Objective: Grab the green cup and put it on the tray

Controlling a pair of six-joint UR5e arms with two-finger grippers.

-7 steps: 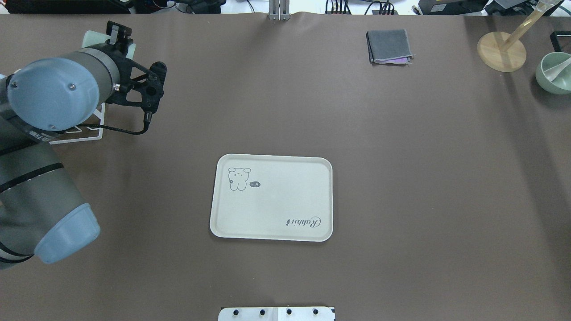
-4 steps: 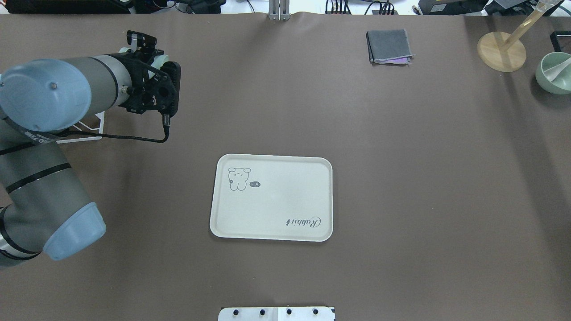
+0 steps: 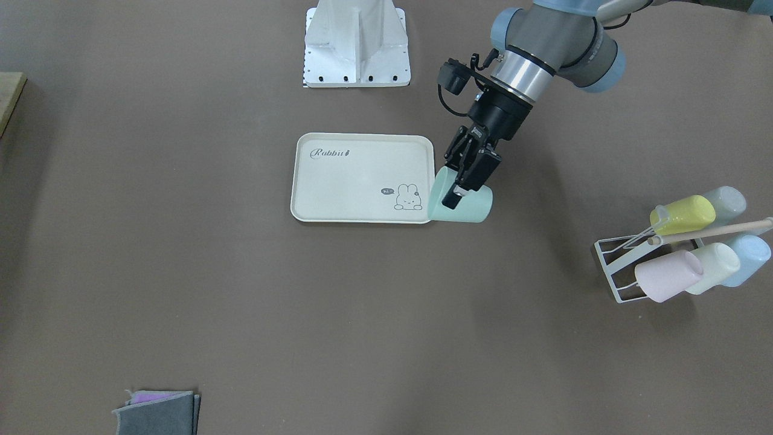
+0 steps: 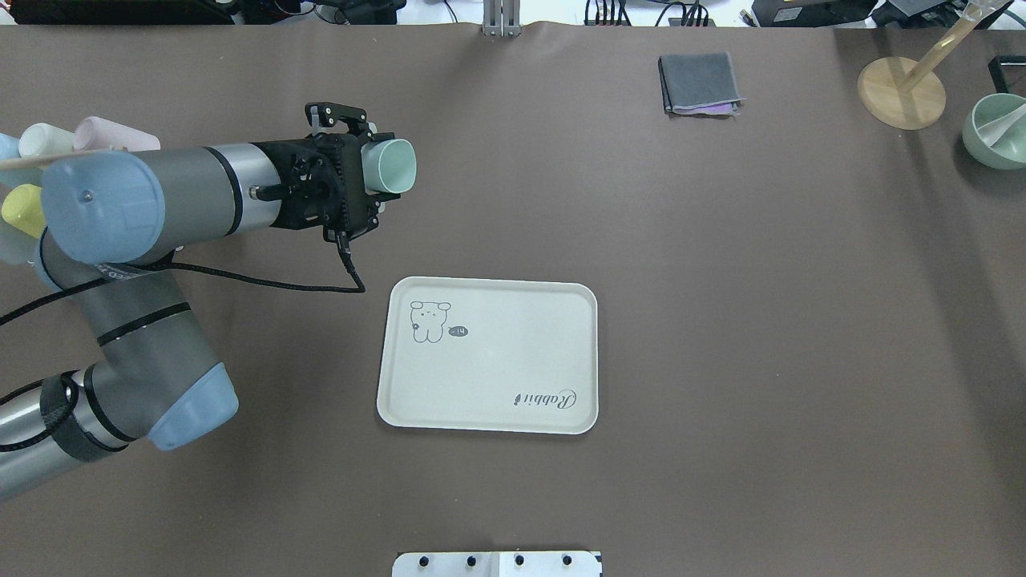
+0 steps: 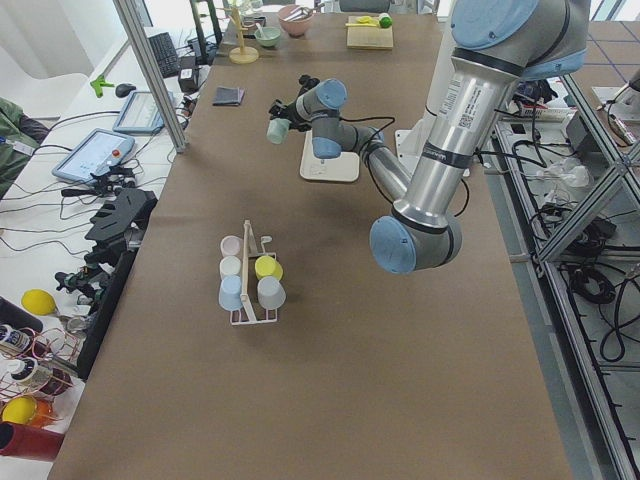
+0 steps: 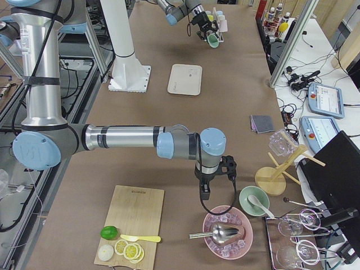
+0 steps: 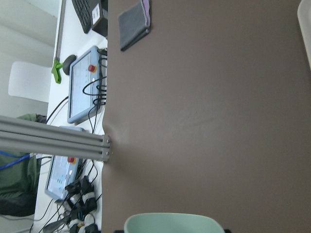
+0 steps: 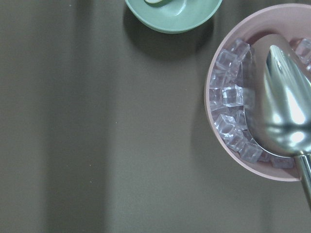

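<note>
The mint-green cup (image 4: 392,165) lies on its side in the air, mouth facing away from the wrist, held in my left gripper (image 4: 370,178), which is shut on it. In the front-facing view the cup (image 3: 474,209) hangs just beside the short edge of the tray (image 3: 356,181), near the bunny drawing. The cream-white tray (image 4: 513,369) lies flat at the table's middle with nothing on it. The cup's rim (image 7: 172,223) shows at the bottom of the left wrist view. My right gripper (image 6: 214,170) shows only in the exterior right view, so I cannot tell its state.
A white wire rack (image 3: 622,272) holds several pastel cups at the table's left end. A folded grey cloth (image 4: 697,82), a wooden stand (image 4: 902,93) and a green bowl (image 4: 998,132) sit at the far right. A pink bowl (image 8: 218,58) of ice with a metal scoop lies under the right wrist.
My left arm has swung right, away from the cup rack and toward the table's middle, carrying the green cup. The tray has not moved.
</note>
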